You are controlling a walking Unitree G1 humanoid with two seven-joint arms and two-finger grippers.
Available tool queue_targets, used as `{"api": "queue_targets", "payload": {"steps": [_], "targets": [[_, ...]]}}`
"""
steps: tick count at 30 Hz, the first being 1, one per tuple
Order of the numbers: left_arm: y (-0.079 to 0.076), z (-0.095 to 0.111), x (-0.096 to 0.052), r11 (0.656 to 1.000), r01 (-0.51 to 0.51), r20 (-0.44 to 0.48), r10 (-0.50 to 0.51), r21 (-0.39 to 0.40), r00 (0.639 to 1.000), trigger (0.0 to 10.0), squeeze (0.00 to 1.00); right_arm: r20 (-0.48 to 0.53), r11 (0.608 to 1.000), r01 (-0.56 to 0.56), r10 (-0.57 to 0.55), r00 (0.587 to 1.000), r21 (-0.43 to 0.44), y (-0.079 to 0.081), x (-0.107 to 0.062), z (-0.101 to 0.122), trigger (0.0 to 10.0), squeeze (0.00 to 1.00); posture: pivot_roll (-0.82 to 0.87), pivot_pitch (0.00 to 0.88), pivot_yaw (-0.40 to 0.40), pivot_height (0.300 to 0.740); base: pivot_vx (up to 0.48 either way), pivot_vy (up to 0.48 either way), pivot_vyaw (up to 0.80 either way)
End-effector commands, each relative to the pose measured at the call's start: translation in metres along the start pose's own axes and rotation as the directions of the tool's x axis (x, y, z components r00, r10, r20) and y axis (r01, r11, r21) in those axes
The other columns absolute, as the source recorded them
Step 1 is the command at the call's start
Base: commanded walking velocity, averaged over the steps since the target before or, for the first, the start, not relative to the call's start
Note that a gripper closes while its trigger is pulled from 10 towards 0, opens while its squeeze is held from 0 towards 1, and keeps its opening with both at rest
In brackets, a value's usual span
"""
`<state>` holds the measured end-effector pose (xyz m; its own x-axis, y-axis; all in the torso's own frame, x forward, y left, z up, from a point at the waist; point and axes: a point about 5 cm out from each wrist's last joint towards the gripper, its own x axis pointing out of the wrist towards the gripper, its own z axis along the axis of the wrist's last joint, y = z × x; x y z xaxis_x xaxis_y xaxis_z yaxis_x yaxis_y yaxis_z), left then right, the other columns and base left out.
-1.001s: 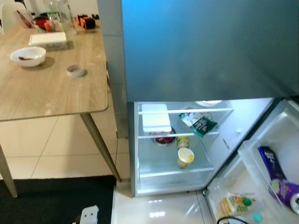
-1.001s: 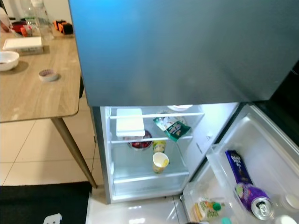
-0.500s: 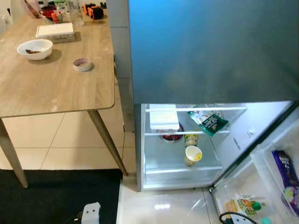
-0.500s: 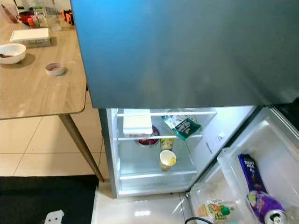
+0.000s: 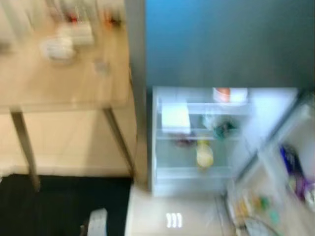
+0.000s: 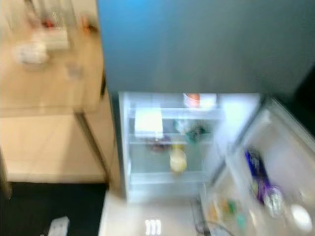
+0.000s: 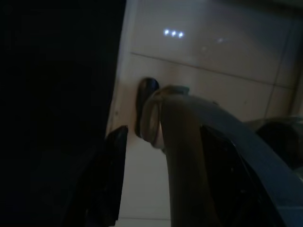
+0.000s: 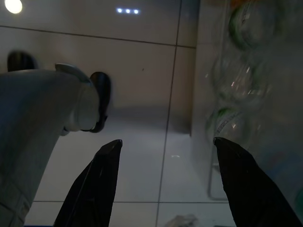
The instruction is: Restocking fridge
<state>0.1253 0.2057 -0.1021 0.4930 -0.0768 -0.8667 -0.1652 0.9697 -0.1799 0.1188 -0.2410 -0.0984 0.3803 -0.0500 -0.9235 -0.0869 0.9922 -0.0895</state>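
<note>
The open fridge (image 5: 197, 142) holds a white box (image 5: 175, 117) and a yellow cup (image 5: 204, 154), blurred. The left gripper (image 7: 165, 156) and right gripper (image 8: 165, 151) hang spread over floor tiles (image 8: 137, 94), grasping nothing.

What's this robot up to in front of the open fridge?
Nothing is being handled right now. The robot stands before the open fridge, the head view blurred. On its shelves sit a white flat box and a yellow cup; the open door's rack holds a purple packet and a purple can. Both arms hang down over the pale tiled floor, the left gripper and right gripper open and empty.
</note>
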Motion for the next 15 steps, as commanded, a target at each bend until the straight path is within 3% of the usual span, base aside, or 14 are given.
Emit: {"api": "queue_targets", "payload": {"steps": [1,12,15], "targets": [[-0.0001,-0.0099,-0.0012,1.000,-0.003,-0.040,0.003,-0.003,0.999,10.0,0.00,-0.013,1.000,-0.008,0.008,1.000,-0.001,0.0021,0.0001,-0.0029,10.0,0.00,0.00,0.000,-0.068,0.740,-0.345,0.000,0.00],[-0.0014,-0.0113,-0.0012,1.000,0.003,-0.044,-0.003,-0.004,0.999,10.0,0.00,-0.026,1.000,-0.003,0.003,1.000,-0.011,-0.0014,-0.0008,-0.0051,10.0,0.00,-0.01,0.000,-0.064,0.740,-0.348,0.000,0.00],[-0.0014,-0.0129,-0.0015,1.000,0.003,-0.048,-0.003,-0.003,0.999,10.0,0.00,-0.037,1.000,-0.006,0.005,0.999,-0.018,-0.0024,-0.0013,-0.0072,10.0,0.00,-0.01,0.000,-0.065,0.740,-0.347,0.000,-0.64]]}}
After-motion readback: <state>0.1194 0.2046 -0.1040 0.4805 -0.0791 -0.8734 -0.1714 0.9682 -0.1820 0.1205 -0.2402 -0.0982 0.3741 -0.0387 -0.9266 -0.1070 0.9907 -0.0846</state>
